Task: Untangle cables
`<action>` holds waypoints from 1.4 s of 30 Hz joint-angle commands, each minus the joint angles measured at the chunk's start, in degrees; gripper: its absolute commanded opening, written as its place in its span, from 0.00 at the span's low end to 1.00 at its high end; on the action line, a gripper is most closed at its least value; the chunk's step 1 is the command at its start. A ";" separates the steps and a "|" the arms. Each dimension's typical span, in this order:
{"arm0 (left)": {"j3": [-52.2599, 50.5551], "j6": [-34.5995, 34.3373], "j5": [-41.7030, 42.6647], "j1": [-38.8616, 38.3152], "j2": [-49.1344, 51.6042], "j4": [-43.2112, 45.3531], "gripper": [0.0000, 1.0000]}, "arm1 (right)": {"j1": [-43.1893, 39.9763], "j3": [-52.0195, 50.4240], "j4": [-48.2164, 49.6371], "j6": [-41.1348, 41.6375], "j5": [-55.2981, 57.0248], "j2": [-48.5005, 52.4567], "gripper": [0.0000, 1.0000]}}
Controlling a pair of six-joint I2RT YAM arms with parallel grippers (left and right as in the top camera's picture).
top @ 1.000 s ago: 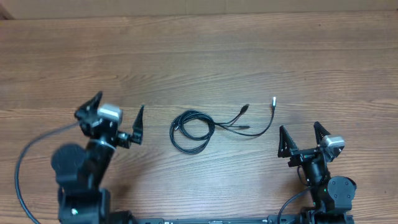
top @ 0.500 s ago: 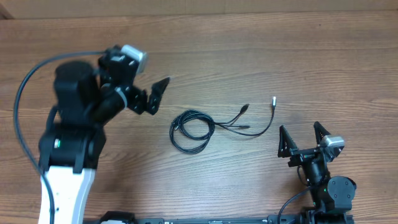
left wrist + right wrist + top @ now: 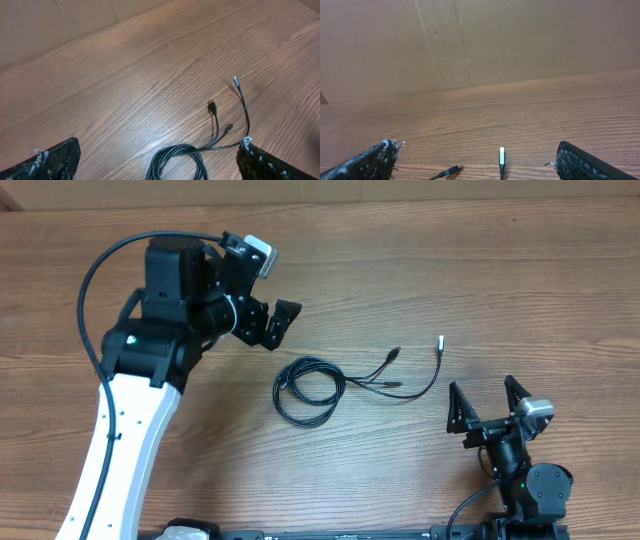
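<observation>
The cables (image 3: 309, 390) lie mid-table as a thin black loose coil. Three ends run right from it: a black plug (image 3: 394, 354), a silver-tipped plug (image 3: 440, 340) and a short black end (image 3: 393, 385). My left gripper (image 3: 279, 326) hovers open, behind and left of the coil. In the left wrist view the coil (image 3: 177, 159) lies between and just beyond the wide-apart fingers (image 3: 52, 161). My right gripper (image 3: 486, 402) stands open near the front edge, right of the cables. Its wrist view shows the silver-tipped plug (image 3: 501, 156) and a black plug (image 3: 451, 171) ahead.
A brown cardboard wall (image 3: 470, 40) stands along the table's far edge. The left arm's thick black cable (image 3: 95, 290) arcs over the left side. The right arm's base (image 3: 535, 490) sits at the front right corner.
My left arm has swung back and rightward, so its open gripper now hangs near the coil. The right arm and the cables have not moved.
</observation>
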 commanded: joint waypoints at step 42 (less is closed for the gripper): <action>1.68 -17.42 -13.97 -2.73 9.44 3.74 1.00 | -0.22 -0.59 0.24 -0.09 0.15 -0.57 1.00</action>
